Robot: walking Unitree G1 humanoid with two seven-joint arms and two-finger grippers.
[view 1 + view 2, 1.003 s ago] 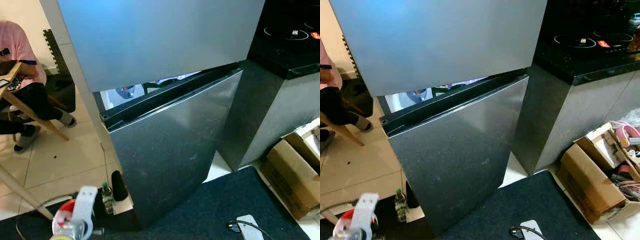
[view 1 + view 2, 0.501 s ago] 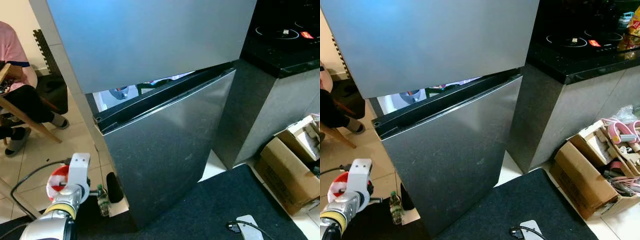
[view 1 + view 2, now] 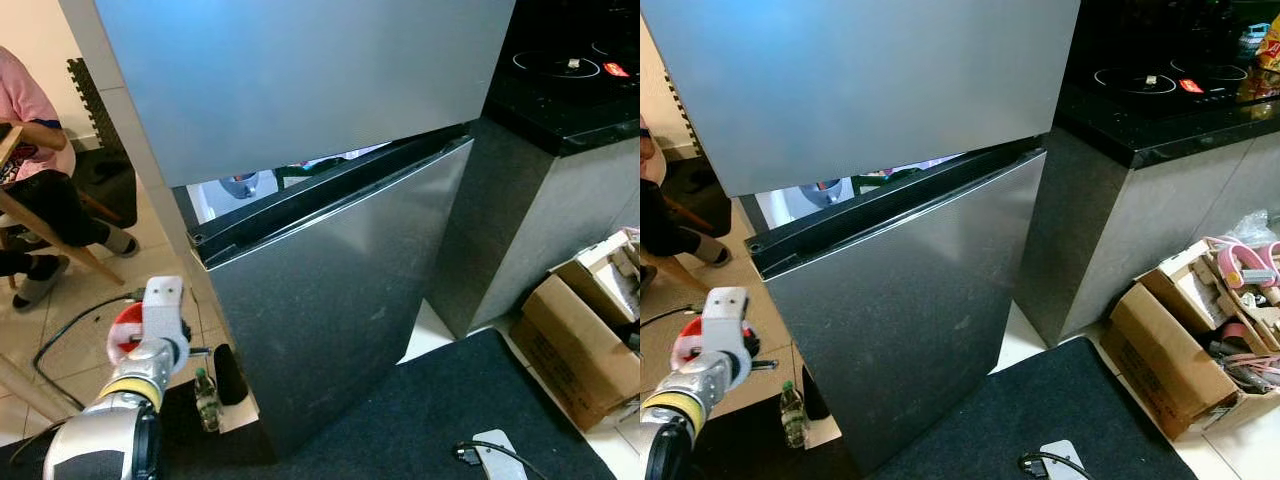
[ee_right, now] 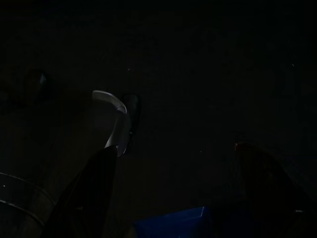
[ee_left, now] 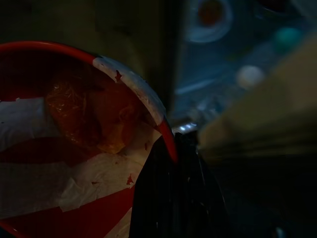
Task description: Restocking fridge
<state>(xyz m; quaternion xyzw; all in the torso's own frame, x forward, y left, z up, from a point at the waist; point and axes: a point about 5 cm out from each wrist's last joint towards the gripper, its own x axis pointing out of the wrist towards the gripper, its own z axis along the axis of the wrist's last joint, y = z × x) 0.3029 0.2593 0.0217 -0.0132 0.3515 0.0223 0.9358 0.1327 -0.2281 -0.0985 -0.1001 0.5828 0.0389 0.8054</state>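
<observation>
The grey fridge has its upper door [image 3: 300, 80] closed across the front, while the lower door [image 3: 340, 300] stands slightly ajar, showing a strip of lit interior [image 3: 240, 185]. My left gripper [image 3: 135, 335] is at the lower left, in front of the fridge's left corner. It is shut on the rim of a red-and-white bowl [image 5: 74, 163] that holds plastic-wrapped food, and one black finger [image 5: 173, 198] lies over the rim. The right wrist view is very dark, with two dark fingers [image 4: 91, 193] standing apart above the floor mat.
A small bottle [image 3: 207, 395] stands on the floor at the fridge's left foot. A person [image 3: 30, 120] sits at the far left by a wooden table. A black counter [image 3: 570, 90], cardboard boxes [image 3: 580, 340], a dark mat [image 3: 420, 420] and a white device [image 3: 497, 452] lie to the right.
My left arm has risen with the bowl, up beside the lower door's left corner. The head camera shifted slightly a second ago; the fridge itself has not moved.
</observation>
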